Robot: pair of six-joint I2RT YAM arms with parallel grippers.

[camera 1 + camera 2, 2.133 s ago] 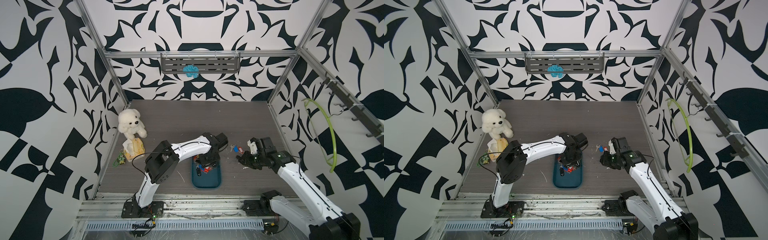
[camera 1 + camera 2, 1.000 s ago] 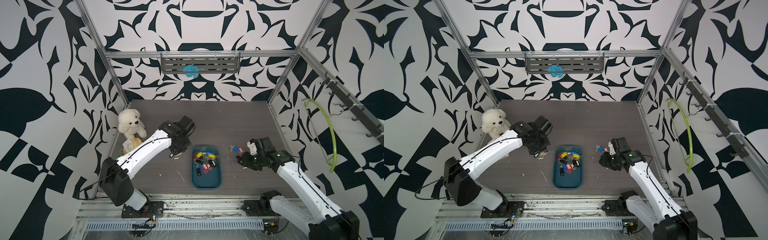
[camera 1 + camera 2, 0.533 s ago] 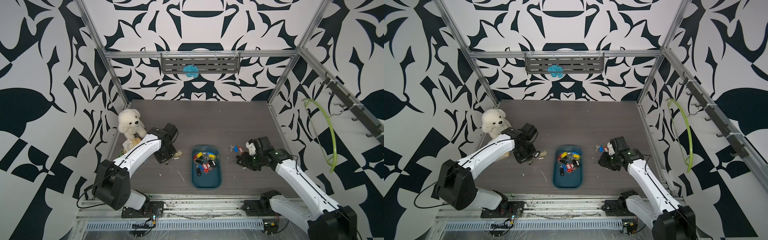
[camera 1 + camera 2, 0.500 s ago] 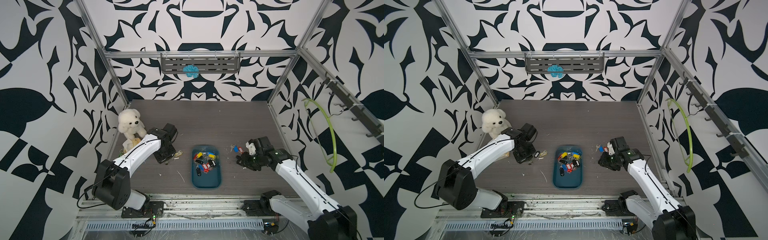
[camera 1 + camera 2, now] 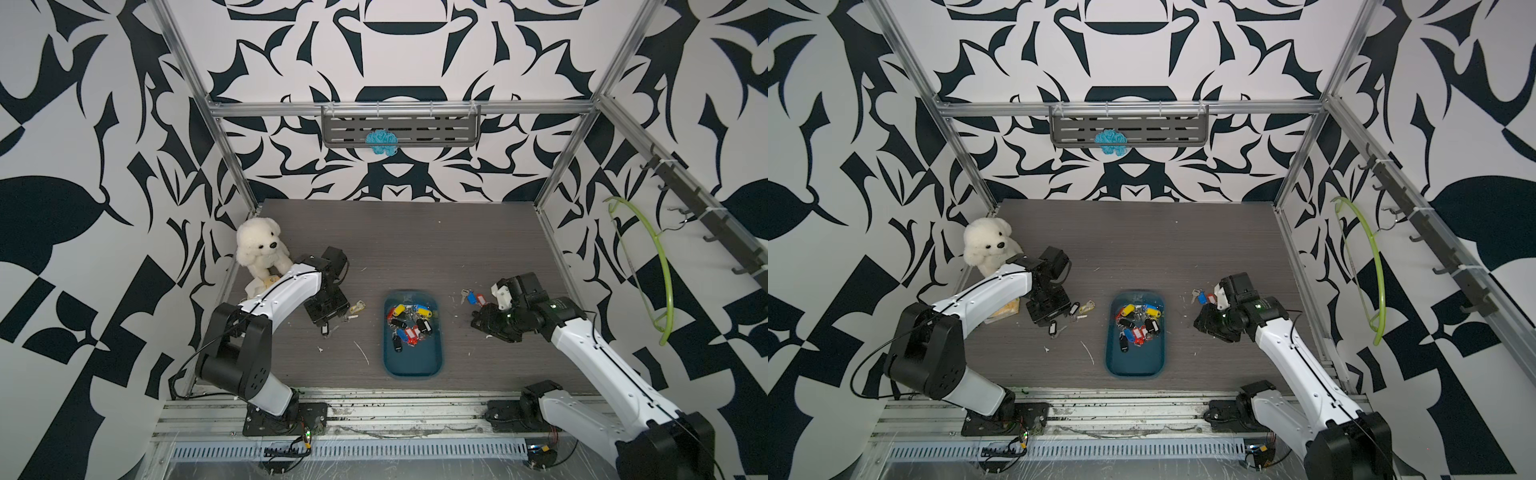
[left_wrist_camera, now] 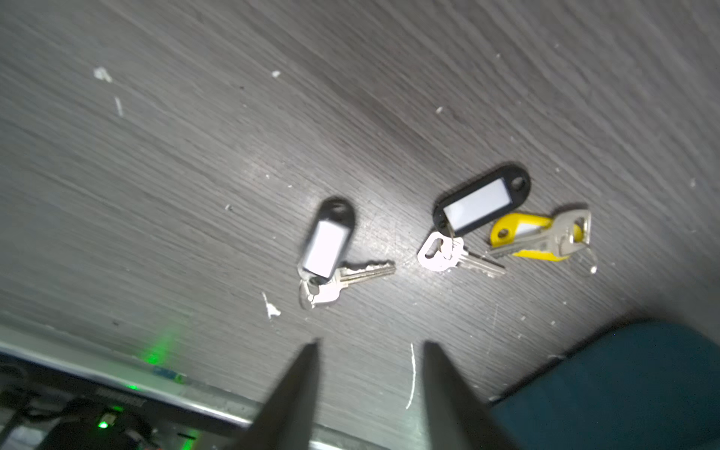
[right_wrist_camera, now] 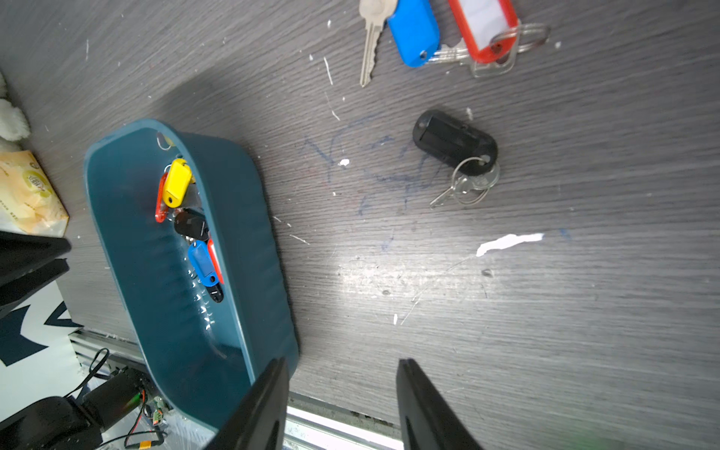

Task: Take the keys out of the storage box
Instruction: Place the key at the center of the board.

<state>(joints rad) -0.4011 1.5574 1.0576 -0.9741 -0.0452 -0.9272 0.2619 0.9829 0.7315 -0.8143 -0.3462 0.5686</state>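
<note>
Black left end effector (image 6: 370, 343), right end effector (image 7: 342, 361): half-open, empty.

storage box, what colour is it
Dark teal blue. The storage box shows best in the right wrist view.

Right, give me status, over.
Left gripper open, empty. Right gripper open, empty. Keys piled in storage box, a few out on table both sides. Nothing blocking the box.

From my left wrist, the box (image 6: 643, 385) is cut off by the frame, and one black-tagged key (image 6: 326, 249) is smeared. From my right wrist, the box wall hides part of the keys (image 7: 177, 189), and the red tag (image 7: 483, 27) is clipped.
</note>
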